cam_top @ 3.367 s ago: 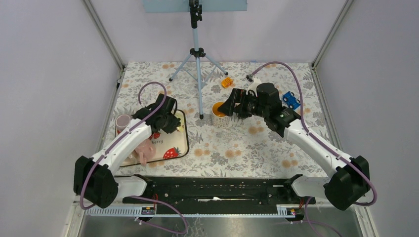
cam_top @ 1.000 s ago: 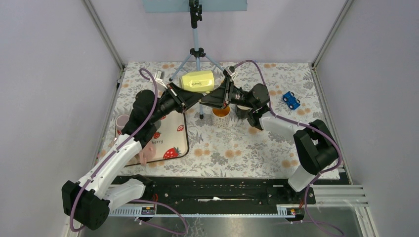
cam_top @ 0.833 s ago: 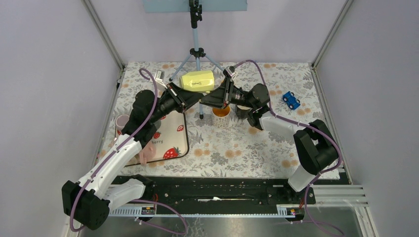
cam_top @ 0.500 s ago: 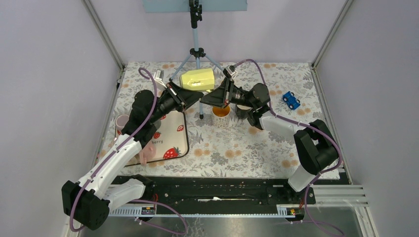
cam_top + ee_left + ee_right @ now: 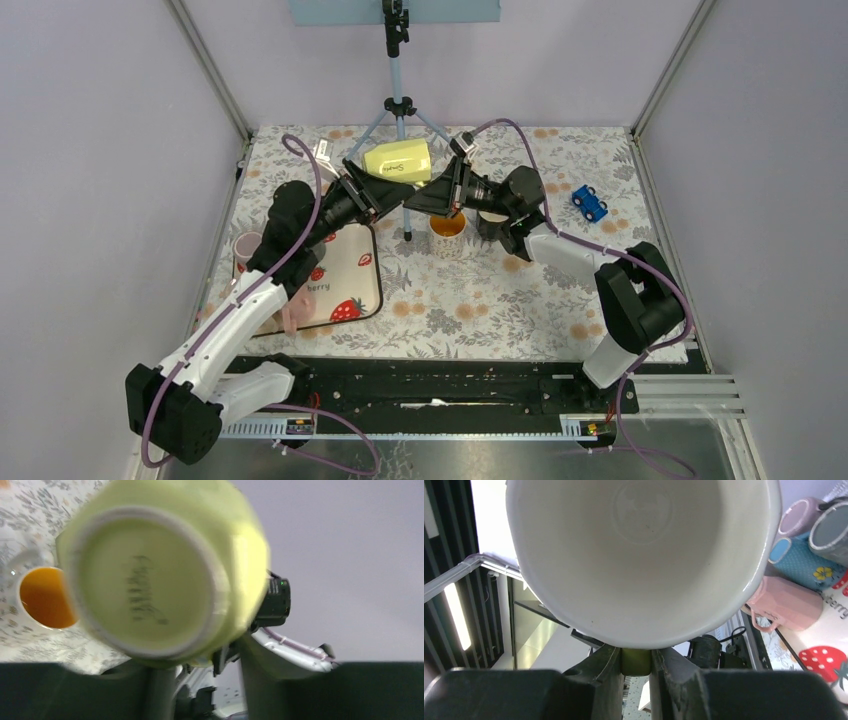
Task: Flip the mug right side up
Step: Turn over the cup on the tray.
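Mug (image 5: 397, 160) aloft (sideways) — clamped in right gripper (image 5: 636, 656).

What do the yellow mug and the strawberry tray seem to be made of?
The yellow mug: probably glazed ceramic; glossy yellow outside, whitish inside, a raised foot ring and a stamped mark on its base. The strawberry tray: likely plastic or melamine, with a smooth printed surface and dark rim; the views cannot settle it.

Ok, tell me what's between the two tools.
The yellow mug, on its side in the air, lies between the left tool and right tool. The top view shows this; the wrist views face its base and mouth.
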`<state>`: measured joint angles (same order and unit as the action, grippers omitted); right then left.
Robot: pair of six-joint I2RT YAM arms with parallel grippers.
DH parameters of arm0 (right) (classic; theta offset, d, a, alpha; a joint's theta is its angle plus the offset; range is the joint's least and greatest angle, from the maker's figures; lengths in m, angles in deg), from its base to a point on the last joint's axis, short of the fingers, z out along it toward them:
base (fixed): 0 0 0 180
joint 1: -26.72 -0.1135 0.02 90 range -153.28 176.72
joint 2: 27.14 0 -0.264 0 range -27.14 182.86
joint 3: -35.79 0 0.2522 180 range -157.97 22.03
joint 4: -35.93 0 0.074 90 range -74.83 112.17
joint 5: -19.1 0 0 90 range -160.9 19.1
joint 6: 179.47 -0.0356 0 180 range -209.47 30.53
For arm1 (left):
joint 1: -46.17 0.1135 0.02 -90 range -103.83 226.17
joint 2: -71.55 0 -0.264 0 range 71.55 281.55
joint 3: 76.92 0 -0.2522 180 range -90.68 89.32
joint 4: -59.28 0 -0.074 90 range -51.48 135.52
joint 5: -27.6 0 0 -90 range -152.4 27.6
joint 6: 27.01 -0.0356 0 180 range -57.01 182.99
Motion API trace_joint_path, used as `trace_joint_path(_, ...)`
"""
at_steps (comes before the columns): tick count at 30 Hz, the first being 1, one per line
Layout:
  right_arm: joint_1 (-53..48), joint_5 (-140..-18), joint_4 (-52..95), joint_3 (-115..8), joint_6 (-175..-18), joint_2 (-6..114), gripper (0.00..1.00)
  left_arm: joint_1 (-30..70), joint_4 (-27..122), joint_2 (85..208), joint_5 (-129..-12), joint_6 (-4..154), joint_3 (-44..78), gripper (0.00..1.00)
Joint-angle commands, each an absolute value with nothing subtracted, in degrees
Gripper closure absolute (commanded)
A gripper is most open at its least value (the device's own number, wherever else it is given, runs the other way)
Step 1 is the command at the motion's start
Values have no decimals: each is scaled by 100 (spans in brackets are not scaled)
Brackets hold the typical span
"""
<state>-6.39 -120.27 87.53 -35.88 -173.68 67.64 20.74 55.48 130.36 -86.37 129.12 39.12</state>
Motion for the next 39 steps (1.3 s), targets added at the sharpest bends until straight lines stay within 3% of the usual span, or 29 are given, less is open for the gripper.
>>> trace_joint_path(1,-729,-11925,8687,-3949,-17069,6580,100,2006,5883,13087,-8892,12436,3533,42)
trace_joint_path(10,-722,-11675,8399,-3879,-16827,6467,100,2015,5611,13092,-8771,12203,3434,2)
trace_joint_path(27,-724,-10602,5341,-4341,-14787,5646,100,2015,4567,13184,-8891,11304,2740,1)
trace_joint_path(39,-495,-9211,2965,-5009,-13378,5125,100,2004,3258,13545,-8801,10586,1993,1)
